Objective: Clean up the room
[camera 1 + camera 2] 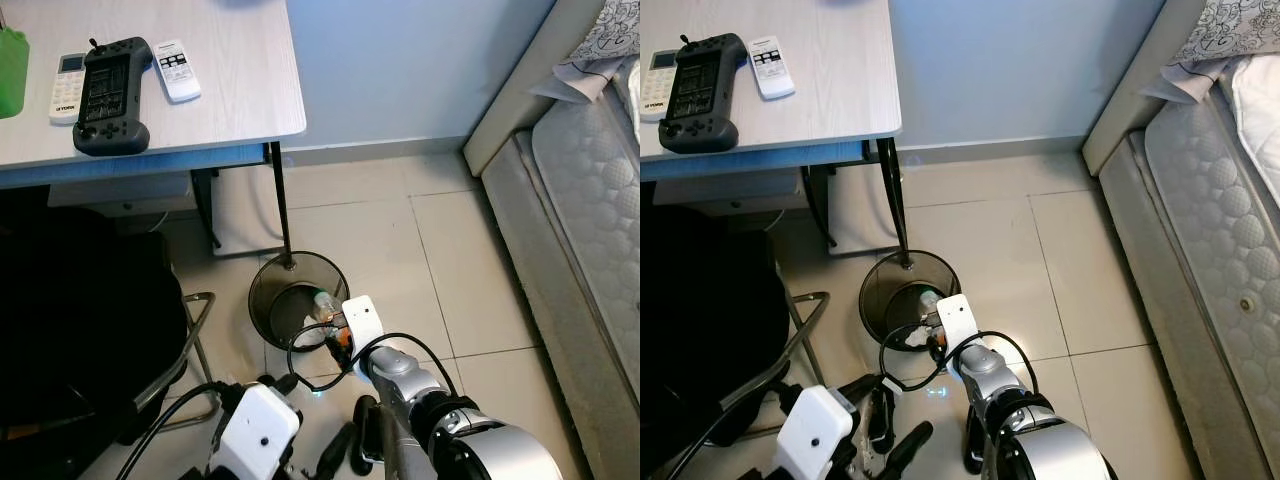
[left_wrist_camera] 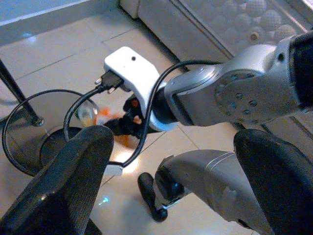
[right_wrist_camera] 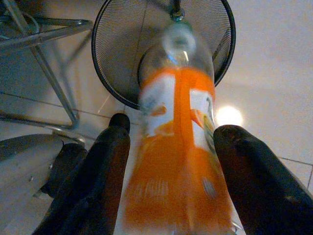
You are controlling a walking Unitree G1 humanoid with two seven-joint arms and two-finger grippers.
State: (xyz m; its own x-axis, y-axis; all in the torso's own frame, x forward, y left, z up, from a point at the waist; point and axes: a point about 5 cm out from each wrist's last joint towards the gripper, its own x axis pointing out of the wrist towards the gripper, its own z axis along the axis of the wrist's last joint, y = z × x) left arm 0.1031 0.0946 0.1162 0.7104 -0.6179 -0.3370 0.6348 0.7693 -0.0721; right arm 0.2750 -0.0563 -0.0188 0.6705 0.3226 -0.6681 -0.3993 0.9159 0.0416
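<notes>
- Bottle (image 3: 178, 147): clear plastic w/ orange label, sat between the two black fingers (image 3: 100, 181) of the right gripper (image 3: 171, 171), cap end pointing at the bin; blurred in right wrist view.
- Right gripper was letting go of the bottle, held just over the near rim of the bin (image 1: 265, 290), low above the floor (image 1: 450, 260).
- Bin: round black wire mesh, stood on the tiles, touching/right beside the desk leg (image 1: 281, 200).
- Left gripper (image 2: 176, 196) sat low, near the right arm, fingers wide apart, holding nothing; its view looked at the right wrist w/ white camera box (image 2: 132, 73) and black cable.
- Desk (image 1: 230, 90): light wood top, carried a black controller (image 1: 112, 95), white remote (image 1: 177, 69) just beside it on one side, second white remote (image 1: 67, 88) on the other, green item (image 1: 12, 70) at far edge.
- Black chair (image 1: 80, 320) w/ metal frame stood under/next to desk on robot's left.
- Bed (image 1: 590, 200) w/ quilted mattress along robot's right, well apart from bin.
</notes>
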